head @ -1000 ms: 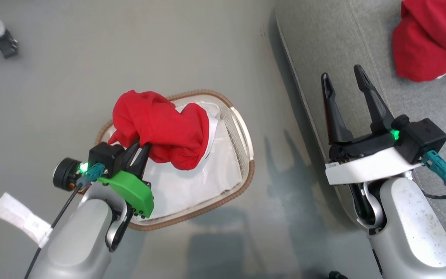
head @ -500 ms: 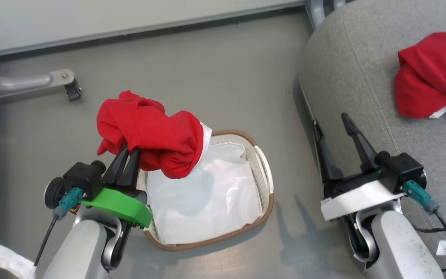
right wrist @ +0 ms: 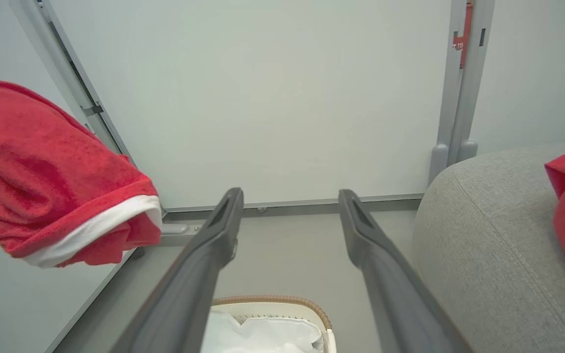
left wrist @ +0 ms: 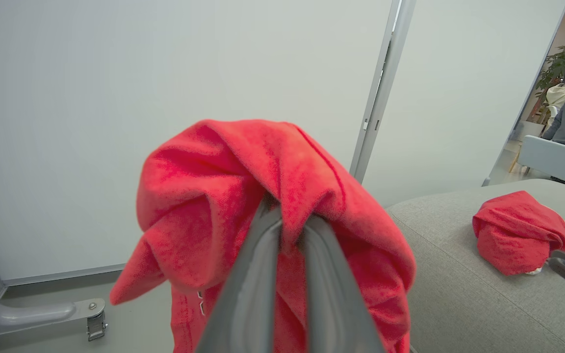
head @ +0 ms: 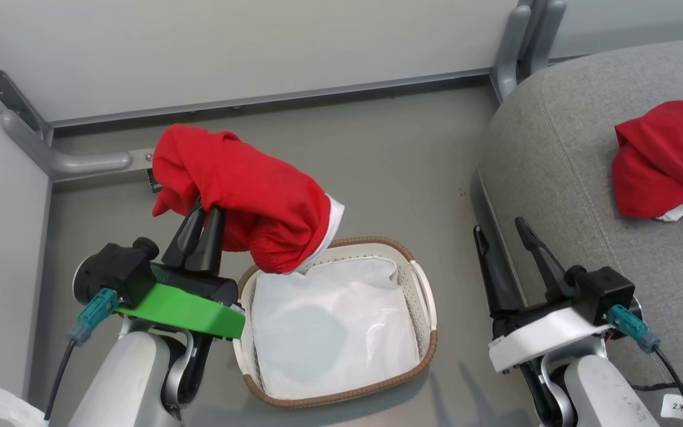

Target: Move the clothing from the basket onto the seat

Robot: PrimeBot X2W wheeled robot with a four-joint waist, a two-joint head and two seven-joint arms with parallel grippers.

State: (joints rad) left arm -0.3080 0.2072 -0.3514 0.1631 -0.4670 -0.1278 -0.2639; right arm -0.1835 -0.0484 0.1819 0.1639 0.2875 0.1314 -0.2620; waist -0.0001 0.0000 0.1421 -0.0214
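Head view: the grey seat (head: 555, 196) fills the right side, with one red garment (head: 661, 160) already lying on it at upper right. At lower centre the basket (head: 341, 398) is down to its white liner (head: 329, 320). The other garment (head: 252, 196) has risen higher above it over the last second and hangs at upper left, pinched tight in the left gripper (head: 206, 218). The right gripper (head: 499, 228) is spread wide and holds nothing. Looks like only the carry across is left.
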